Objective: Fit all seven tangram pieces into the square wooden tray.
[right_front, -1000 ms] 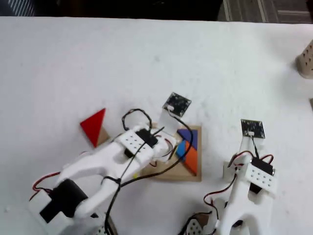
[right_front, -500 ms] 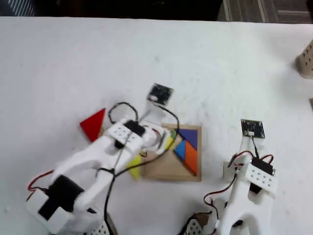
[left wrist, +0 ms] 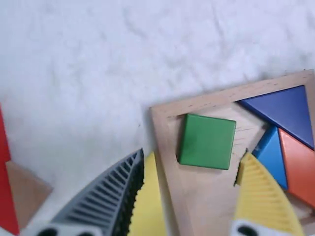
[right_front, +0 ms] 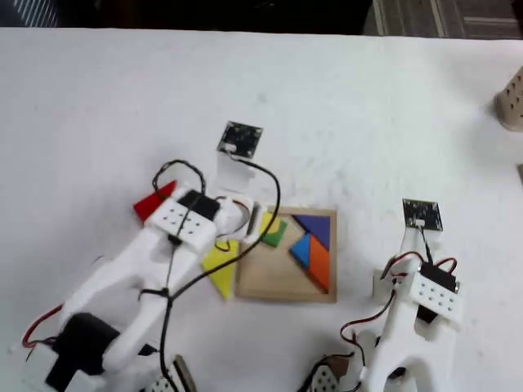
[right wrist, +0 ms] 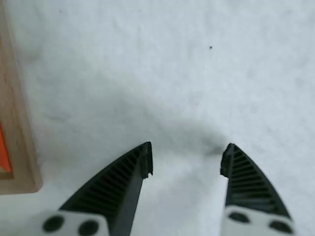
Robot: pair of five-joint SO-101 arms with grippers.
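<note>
Left wrist view has my left gripper [left wrist: 192, 155] spread wide and holding nothing, one finger over the square wooden tray [left wrist: 206, 196] and the other outside its rim. Just ahead of my fingertips the green square piece [left wrist: 206, 141] lies in the tray's corner, a little askew to the rim. Past the finger that is over the tray, the dark blue triangle [left wrist: 283, 110], the lighter blue piece [left wrist: 270, 152] and the orange piece [left wrist: 300, 164] sit packed together. I judge four of the seven are in, with the green one perhaps wanting a nudge. Three are yet to go: the yellow triangle [left wrist: 150, 206] on the table between my fingers, just beside the rim, and beyond my outer finger the red triangle [right_front: 151, 204] with a tan wooden piece [left wrist: 24, 191] against it. My right gripper [right wrist: 187, 157] hangs spread and empty over bare table, the tray's edge off to its side
</note>
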